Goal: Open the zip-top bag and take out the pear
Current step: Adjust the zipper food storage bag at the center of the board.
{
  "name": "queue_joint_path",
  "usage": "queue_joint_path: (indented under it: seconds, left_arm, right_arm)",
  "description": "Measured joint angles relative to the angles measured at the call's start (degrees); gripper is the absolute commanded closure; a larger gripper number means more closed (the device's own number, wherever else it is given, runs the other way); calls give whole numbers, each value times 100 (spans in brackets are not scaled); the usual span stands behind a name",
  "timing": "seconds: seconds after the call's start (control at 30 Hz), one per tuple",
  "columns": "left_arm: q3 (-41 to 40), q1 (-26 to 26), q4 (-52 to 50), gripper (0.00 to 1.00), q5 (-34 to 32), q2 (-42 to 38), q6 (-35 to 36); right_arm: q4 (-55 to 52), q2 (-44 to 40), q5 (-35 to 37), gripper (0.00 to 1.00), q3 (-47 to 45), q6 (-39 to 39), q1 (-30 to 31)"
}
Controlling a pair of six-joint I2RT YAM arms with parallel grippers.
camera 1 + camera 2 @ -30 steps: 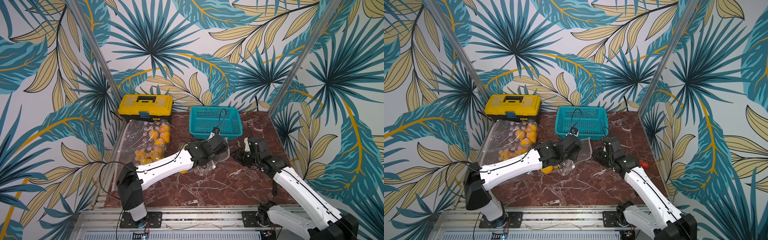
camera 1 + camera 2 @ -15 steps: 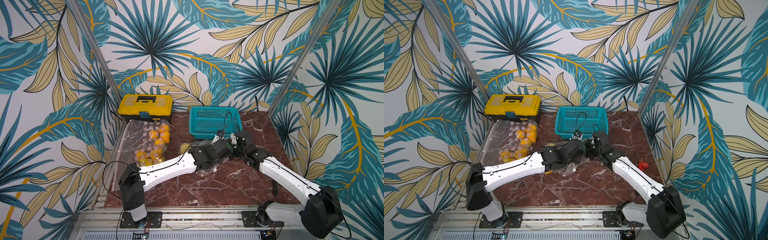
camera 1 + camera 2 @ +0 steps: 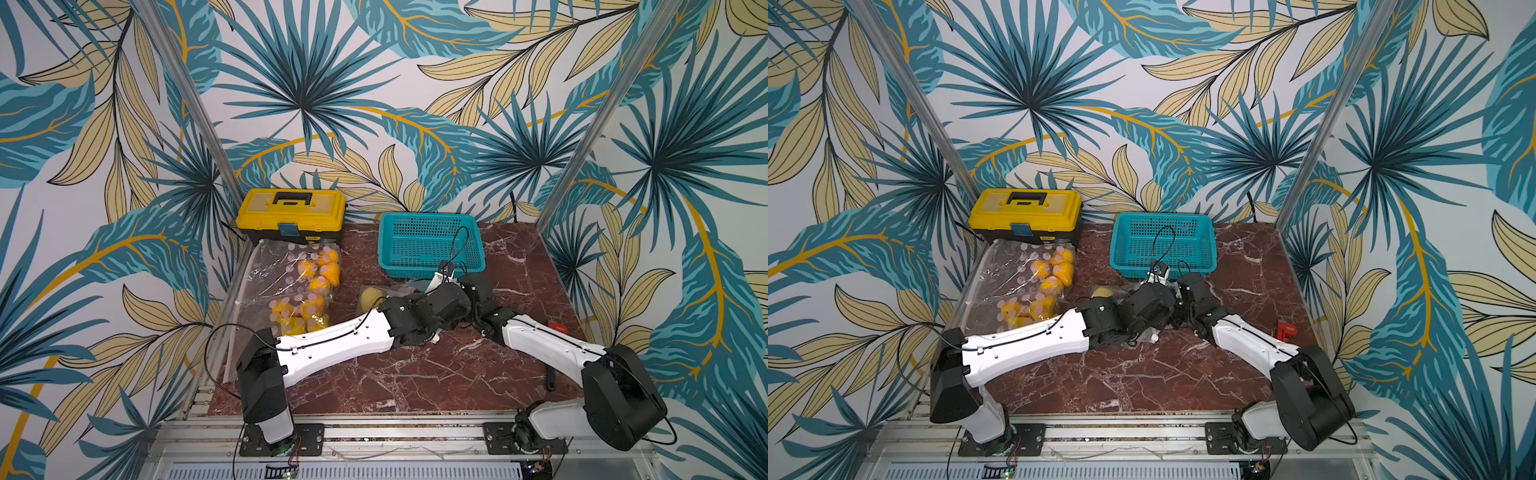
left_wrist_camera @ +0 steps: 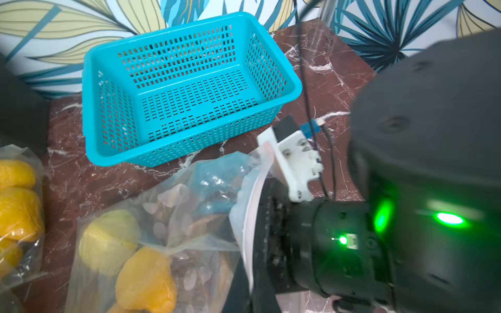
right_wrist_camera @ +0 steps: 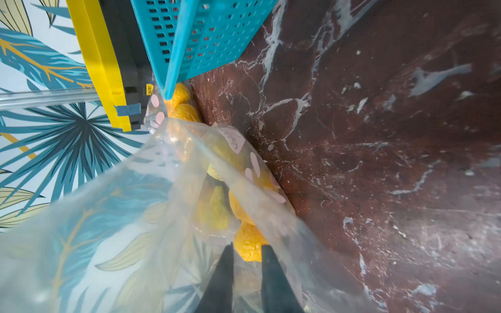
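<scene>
The clear zip-top bag point(image 4: 206, 189) lies on the marble just in front of the basket. Inside it are a pale yellow pear point(image 4: 108, 238) and orange-yellow fruit point(image 4: 146, 279). In both top views the pear point(image 3: 371, 297) shows beside my left wrist. My left gripper point(image 4: 249, 292) pinches the bag's white zip edge point(image 4: 252, 211), holding the mouth up. My right gripper point(image 5: 246, 248) reaches into the bag mouth. Its two dark fingers point(image 5: 225, 273) stand slightly apart with nothing clamped, and an orange-yellow fruit point(image 5: 249, 238) sits just past the tips. The pear point(image 5: 214, 208) lies deeper in.
A teal basket point(image 3: 430, 245) stands right behind the bag, with a yellow toolbox point(image 3: 291, 214) to its left. A second clear bag point(image 3: 299, 291) holding several yellow fruits lies along the left edge. A small red part point(image 3: 557, 327) sits at the right.
My right arm has swung in from the right, and its gripper is now in the bag mouth beside my left wrist. My left arm has shifted a little to the right with the bag edge.
</scene>
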Motion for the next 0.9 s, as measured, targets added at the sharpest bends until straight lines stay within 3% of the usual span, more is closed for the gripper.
queue_joint_path:
  seconds: [0.1,0.3,0.4,0.53,0.67,0.9]
  left_arm:
    - [-140,-26,164,55,11,-101,103]
    - [-951,72,221,46,-479,-1049,-52]
    - [-1335,450,195,52,-485,-1550,-352]
    - [-1875,1342,131,66,28,-1799,-732]
    - [-2249,1982,44,75,682,-1515,-931]
    - [-2369,2527,-48,81,1641,-782,-960]
  right_arm:
    - [13,280,-286,70,-24,-251,-42]
    - [-46,494,-592,66,-98,-723,-177]
    - [-48,511,-715,62,-177,-918,-282]
    - [-42,540,-942,60,-251,-1174,-400]
    - [-50,553,-1209,59,-254,-1429,-463]
    - [-140,555,-1539,59,-258,-1768,-496]
